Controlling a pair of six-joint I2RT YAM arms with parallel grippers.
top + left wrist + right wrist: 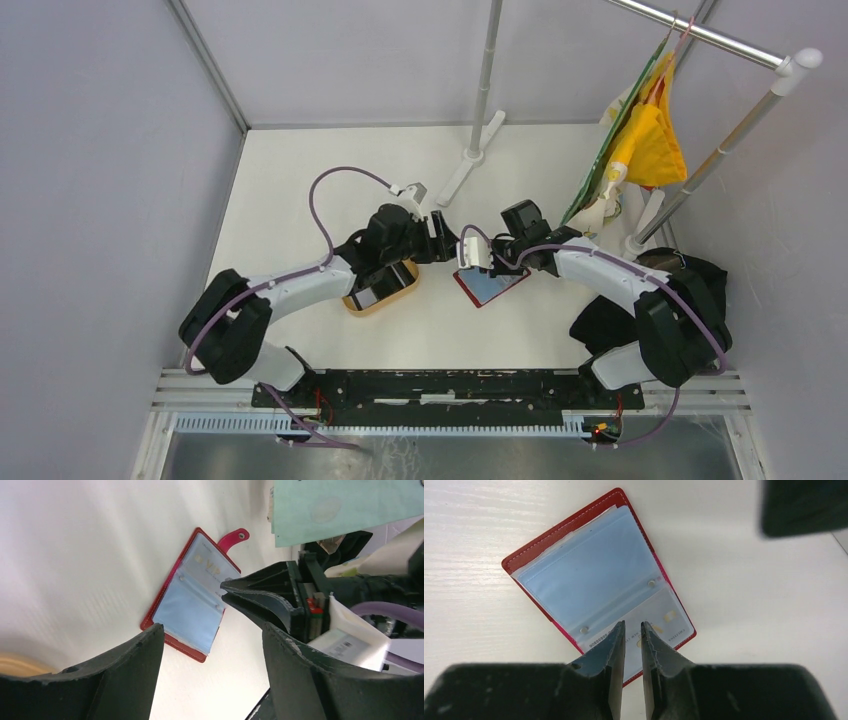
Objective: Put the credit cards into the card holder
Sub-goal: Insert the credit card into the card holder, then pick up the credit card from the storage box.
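Observation:
The red card holder (495,288) lies open on the white table, its grey-blue pockets up; it also shows in the left wrist view (192,602) and the right wrist view (589,570). A pale card (669,617) sits inside one clear pocket. My right gripper (478,268) (632,625) is slightly open and empty, its tips down at that pocket. My left gripper (440,240) (212,630) is open and empty, just left of the holder and above the table. A black card (397,275) and a pale card (365,297) lie in the tan wooden tray (385,303).
A metal rack stands at the back, its foot (470,155) near the holder. A yellow cloth (652,145) and a green board (610,150) hang at the back right. A black object (700,285) lies by the right arm.

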